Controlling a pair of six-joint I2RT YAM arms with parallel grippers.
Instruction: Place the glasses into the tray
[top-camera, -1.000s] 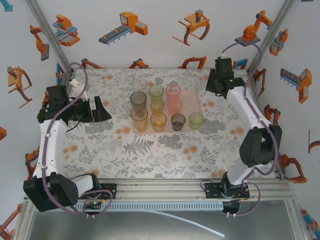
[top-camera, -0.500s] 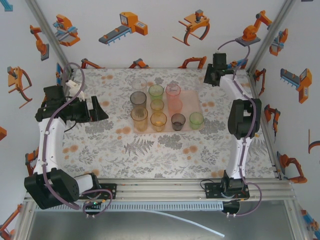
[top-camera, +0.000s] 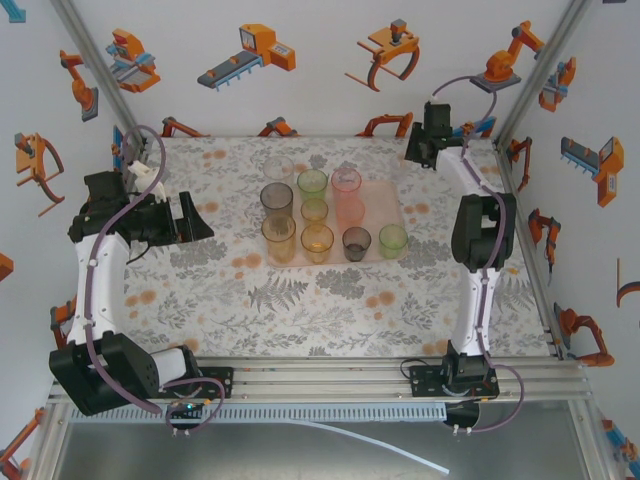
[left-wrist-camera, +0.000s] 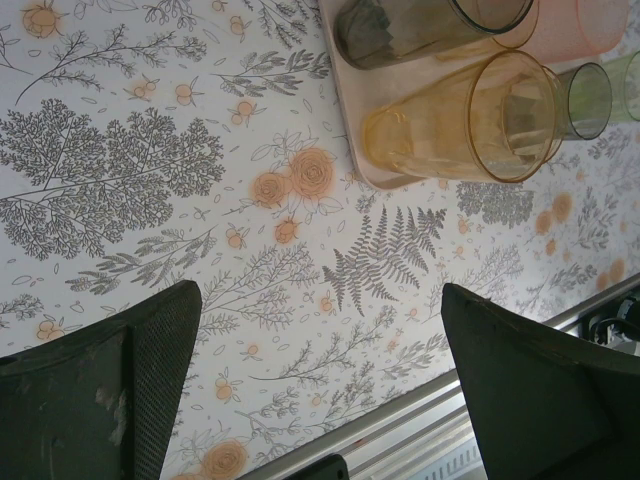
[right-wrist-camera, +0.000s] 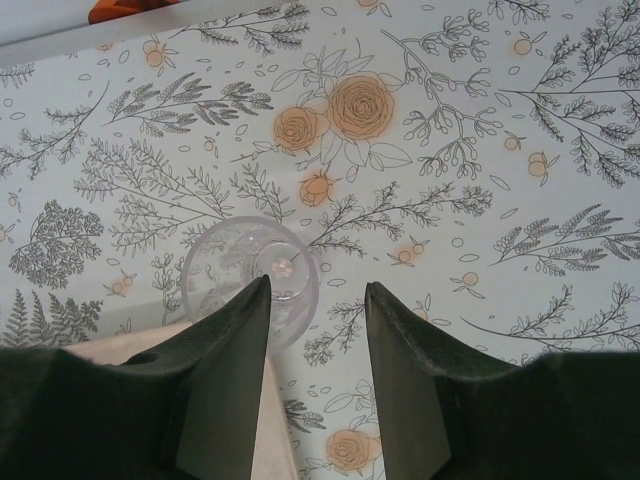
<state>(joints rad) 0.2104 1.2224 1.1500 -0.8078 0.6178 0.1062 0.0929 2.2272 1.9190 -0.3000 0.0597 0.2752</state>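
Right fingers (right-wrist-camera: 215, 400), parted, have drawn farther back.

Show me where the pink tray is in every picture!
Top external: pink tray, mid-table.
Left wrist: its corner at the top, under a tall orange glass.
Right wrist: a sliver low down, beside a finger.
Shared landmark: the flowered tablecloth.
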